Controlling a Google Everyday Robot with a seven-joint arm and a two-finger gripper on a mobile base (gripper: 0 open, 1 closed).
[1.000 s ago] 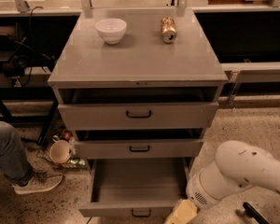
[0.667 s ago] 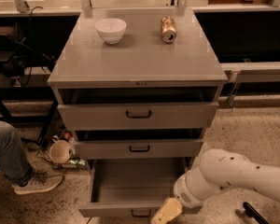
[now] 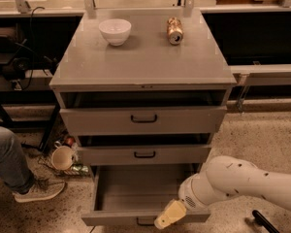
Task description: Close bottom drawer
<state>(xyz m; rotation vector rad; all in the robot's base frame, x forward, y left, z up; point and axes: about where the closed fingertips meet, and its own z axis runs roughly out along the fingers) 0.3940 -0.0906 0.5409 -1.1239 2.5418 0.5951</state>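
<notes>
bottom drawer (image 3: 114, 218) | grey, pulled wide open | hand (image 3: 169, 215) at its front

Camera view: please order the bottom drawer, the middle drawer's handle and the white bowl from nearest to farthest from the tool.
The tool is low in the view, right of centre.
1. Bottom drawer: pulled out, its front beside the tool.
2. Middle drawer's handle: above, slightly left.
3. White bowl: on the cabinet top, back left.

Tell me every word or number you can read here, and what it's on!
Nothing here can be read.
Gold metal can lying on the grey cabinet top: print too blurred to read.
White bowl and grey drawer fronts: no writing shows.
Tan pincer, at the front edge of the open bottom drawer: no label shows.
</notes>
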